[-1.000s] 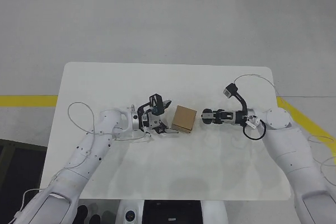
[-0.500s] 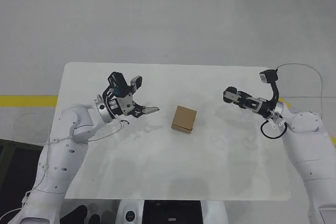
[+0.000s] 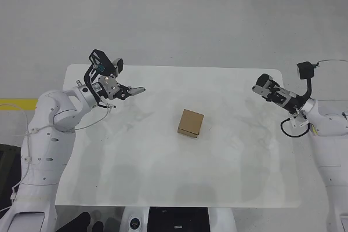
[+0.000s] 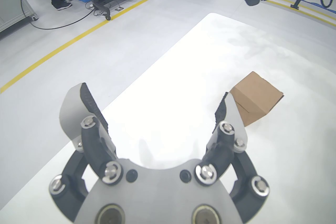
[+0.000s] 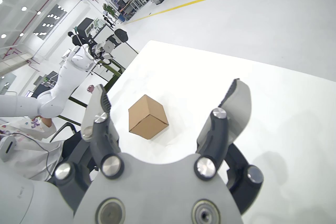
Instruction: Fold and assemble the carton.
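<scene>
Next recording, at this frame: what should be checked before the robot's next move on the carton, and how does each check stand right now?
1. Carton faces in view are closed, no flap standing up: ok.
2. Carton's underside flaps are tucked: cannot tell, the underside is hidden.
3. Carton rests flat on the table, well away from its edges: ok.
4. Left gripper is open and empty: ok.
5. Right gripper is open and empty: ok.
6. Both grippers are apart from the carton, one near each far corner of the table, with nothing between them and the carton: ok.
</scene>
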Controlling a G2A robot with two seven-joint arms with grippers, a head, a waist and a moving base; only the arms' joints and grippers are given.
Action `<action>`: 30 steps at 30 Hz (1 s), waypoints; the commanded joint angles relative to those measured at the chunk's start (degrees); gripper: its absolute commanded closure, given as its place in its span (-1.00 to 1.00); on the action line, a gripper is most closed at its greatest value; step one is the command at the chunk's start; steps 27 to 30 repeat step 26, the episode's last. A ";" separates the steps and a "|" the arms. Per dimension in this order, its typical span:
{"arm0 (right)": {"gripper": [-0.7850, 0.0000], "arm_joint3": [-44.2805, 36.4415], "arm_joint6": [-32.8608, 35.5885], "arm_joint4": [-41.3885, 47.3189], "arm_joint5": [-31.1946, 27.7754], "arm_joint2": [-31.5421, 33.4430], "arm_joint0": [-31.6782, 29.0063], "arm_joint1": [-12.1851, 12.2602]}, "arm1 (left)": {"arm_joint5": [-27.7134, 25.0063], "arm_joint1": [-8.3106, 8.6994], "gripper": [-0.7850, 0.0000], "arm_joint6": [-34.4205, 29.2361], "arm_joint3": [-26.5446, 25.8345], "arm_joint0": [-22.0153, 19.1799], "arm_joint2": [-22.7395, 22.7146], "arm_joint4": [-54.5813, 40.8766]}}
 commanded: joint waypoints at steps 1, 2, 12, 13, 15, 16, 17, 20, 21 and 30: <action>-1.00 -1.24 -3.07 -5.48 1.40 0.89 -0.29 0.18 | 0.07 0.21 -1.00 -0.33 1.27 -0.62 -0.63 -0.02; -1.00 -1.92 -4.51 -7.68 2.39 1.19 -0.51 0.24 | 0.06 0.32 -1.00 -0.64 1.82 -0.87 -0.91 0.07; -1.00 -4.43 -7.76 -15.89 7.16 1.81 -1.10 0.55 | -0.69 1.55 -1.00 -3.37 3.70 -1.89 -3.59 1.55; -1.00 -4.43 -7.76 -15.89 7.16 1.81 -1.10 0.55 | -0.69 1.55 -1.00 -3.37 3.70 -1.89 -3.59 1.55; -1.00 -4.43 -7.76 -15.88 7.15 1.81 -1.10 0.55 | -0.68 1.56 -1.00 -3.39 3.72 -1.89 -3.62 1.54; -1.00 -4.43 -7.76 -15.88 7.15 1.81 -1.10 0.55 | -0.65 1.56 -1.00 -3.39 3.70 -1.88 -3.62 1.56; -1.00 -4.43 -7.76 -15.88 7.15 1.81 -1.10 0.55 | -0.65 1.55 -1.00 -3.38 3.70 -1.88 -3.61 1.56; -1.00 -4.43 -7.76 -15.88 7.15 1.81 -1.10 0.55 | -0.69 1.55 -1.00 -3.37 3.70 -1.88 -3.59 1.56; -1.00 -4.43 -7.76 -15.88 7.16 1.81 -1.10 0.55 | -0.69 1.55 -1.00 -3.37 3.70 -1.88 -3.59 1.56; -1.00 -4.43 -7.76 -15.89 7.16 1.81 -1.10 0.55 | -0.69 1.55 -1.00 -3.37 3.70 -1.89 -3.59 1.56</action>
